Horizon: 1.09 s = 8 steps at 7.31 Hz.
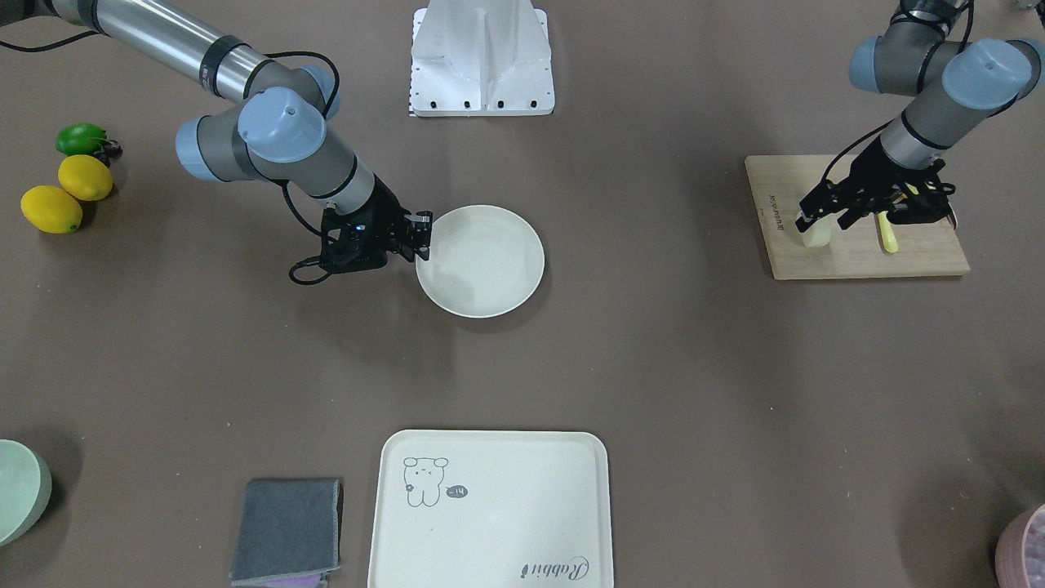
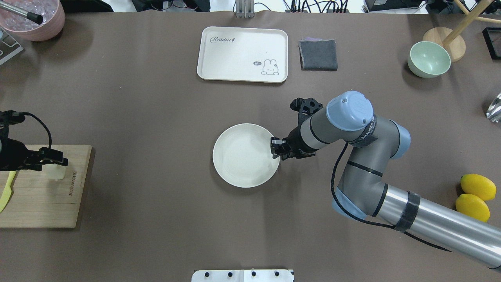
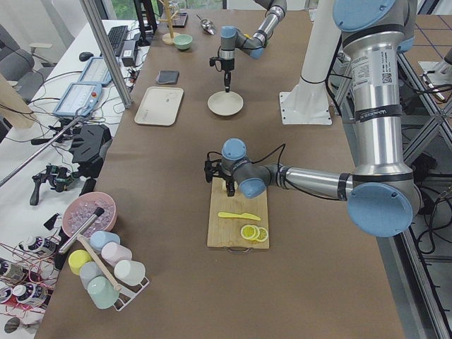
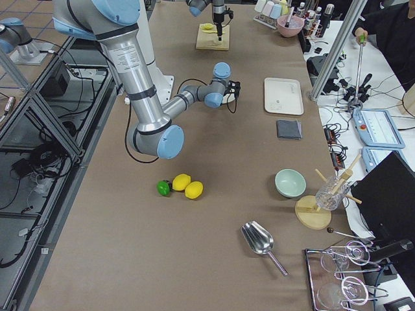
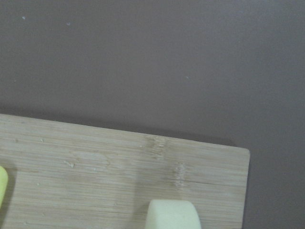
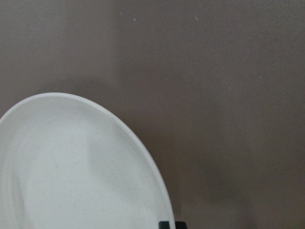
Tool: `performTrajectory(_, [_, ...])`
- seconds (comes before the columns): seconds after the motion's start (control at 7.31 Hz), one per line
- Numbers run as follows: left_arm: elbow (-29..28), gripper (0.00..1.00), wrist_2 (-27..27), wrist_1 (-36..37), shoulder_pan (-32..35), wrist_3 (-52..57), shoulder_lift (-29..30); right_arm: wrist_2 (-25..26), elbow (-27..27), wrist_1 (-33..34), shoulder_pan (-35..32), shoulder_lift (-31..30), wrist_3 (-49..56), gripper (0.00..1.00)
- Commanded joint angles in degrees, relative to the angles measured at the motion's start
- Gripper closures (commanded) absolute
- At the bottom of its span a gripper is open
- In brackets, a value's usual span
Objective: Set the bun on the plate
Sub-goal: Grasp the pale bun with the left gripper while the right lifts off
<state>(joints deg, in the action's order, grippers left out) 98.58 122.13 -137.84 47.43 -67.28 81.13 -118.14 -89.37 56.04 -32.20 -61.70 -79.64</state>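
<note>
The bun (image 1: pixel 816 235) is a small pale cream block standing on the wooden cutting board (image 1: pixel 857 255) at my left end of the table. My left gripper (image 1: pixel 823 219) hangs right over it, open, one finger on each side of the bun. The left wrist view shows only the bun's top (image 5: pixel 171 214) at the bottom edge and no fingers. The round cream-white plate (image 1: pixel 482 261) lies empty mid-table. My right gripper (image 1: pixel 423 235) is shut at the plate's rim. Its dark tips (image 6: pixel 167 224) show at that rim (image 6: pixel 143 148). Whether they touch it I cannot tell.
A yellow knife (image 1: pixel 887 233) lies on the board beside the bun. A cream tray (image 1: pixel 490 506) and a grey cloth (image 1: pixel 287 529) lie at the far edge. Two lemons (image 1: pixel 51 208) and a lime (image 1: pixel 80 139) sit on my right. A green bowl (image 1: pixel 16 490) is at a corner.
</note>
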Motion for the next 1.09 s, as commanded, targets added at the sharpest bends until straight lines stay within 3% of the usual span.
performTrajectory(0.0, [-0.14,0.48,-1.10,-0.15,-0.94,-0.22,-0.01,0.10,-0.63,-0.15,0.03,0.00,-0.08,0.01])
performTrajectory(0.27, [-0.23,0.61,-1.11,-0.15,-0.94,-0.13,0.08,0.10,-1.07,-0.15,0.03,0.00,-0.16,0.01])
performTrajectory(0.41, [-0.23,0.72,-1.11,-0.06,-0.94,-0.22,0.51,0.10,-1.07,-0.15,-0.40,-0.09,-0.08,0.01])
performTrajectory(0.68, [0.73,0.75,-0.32,0.46,-0.77,-0.30,1.91,-1.47,-3.78,0.55,-3.20,-0.87,-0.08,0.01])
performTrajectory(0.96, [2.83,0.75,-0.05,8.93,-0.85,-5.80,11.80,-4.29,-4.24,0.56,-6.19,-2.46,0.45,0.01])
